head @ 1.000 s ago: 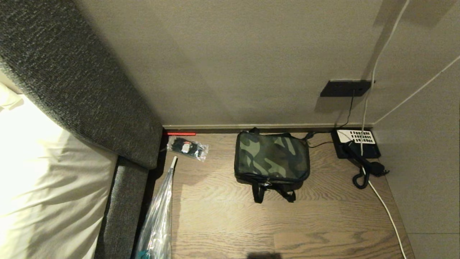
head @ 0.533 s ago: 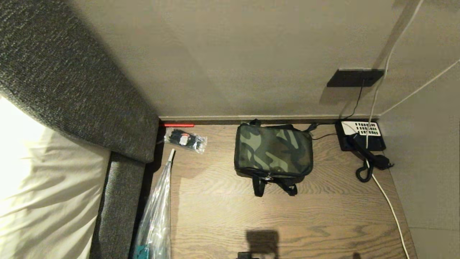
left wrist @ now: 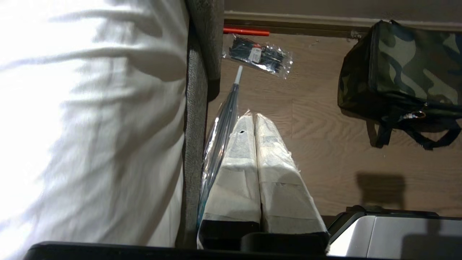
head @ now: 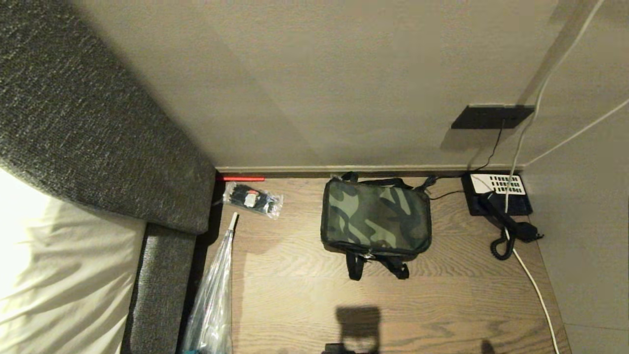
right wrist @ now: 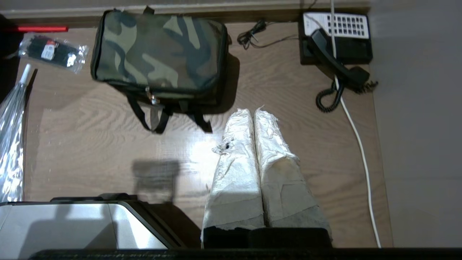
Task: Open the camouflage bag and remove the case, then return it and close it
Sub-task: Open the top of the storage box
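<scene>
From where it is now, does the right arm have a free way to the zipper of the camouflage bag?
Probably yes: bare wooden floor separates the shut right gripper from the closed camouflage bag.

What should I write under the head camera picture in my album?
Closed camouflage bag on a wooden floor, between a telephone and a clear packet.

Camouflage bag (head: 376, 216) on floor (head: 304, 295) against wall; packet (head: 253, 199) left; telephone (head: 499, 196) right in corner.

No lettering reads clearly; the packet's label (left wrist: 255, 54) seems illegible.
</scene>
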Controlling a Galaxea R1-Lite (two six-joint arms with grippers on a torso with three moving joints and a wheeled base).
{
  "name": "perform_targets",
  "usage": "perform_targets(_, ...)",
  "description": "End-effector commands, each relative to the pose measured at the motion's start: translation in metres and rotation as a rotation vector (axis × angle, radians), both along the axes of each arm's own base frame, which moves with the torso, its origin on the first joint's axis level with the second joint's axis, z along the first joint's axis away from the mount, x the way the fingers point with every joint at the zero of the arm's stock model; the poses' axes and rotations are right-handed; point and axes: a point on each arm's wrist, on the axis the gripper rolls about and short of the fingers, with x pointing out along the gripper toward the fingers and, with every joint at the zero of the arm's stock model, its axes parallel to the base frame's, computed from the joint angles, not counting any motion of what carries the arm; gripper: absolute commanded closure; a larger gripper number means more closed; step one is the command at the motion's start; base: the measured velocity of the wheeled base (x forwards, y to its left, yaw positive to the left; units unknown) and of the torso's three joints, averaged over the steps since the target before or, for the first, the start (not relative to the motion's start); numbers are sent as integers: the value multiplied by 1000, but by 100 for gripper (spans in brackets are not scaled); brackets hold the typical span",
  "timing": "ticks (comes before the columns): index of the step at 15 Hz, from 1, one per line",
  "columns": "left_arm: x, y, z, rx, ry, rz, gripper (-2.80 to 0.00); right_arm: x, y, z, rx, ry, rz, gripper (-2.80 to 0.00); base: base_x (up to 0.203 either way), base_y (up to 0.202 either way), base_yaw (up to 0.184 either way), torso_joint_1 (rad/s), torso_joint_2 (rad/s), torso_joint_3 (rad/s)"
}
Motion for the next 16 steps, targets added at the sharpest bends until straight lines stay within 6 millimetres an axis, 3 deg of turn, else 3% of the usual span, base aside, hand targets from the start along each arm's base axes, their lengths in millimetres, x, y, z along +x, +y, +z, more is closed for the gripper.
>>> perform_targets(1,0,0,0,-1,1,0,0,0,0,0,0,1,0,0,0,0,0,0,0,0)
perform_targets(8,0,0,0,-1,1,0,0,-2,0,0,-54,43,12,0,0,0,0,0,0,0)
perform_targets(11,0,0,0,-1,1,0,0,-27,1,43,-6,21,53,0,0,0,0,0,0,0)
perform_targets(13,0,0,0,-1,1,0,0,-66,3,84,30,-29,138,0,0,0,0,0,0,0)
perform_targets(15,0,0,0,-1,1,0,0,-85,5,100,63,-64,207,0,0,0,0,0,0,0)
perform_targets(16,0,0,0,-1,1,0,0,-84,6,99,80,-44,262,0,0,0,0,0,0,0)
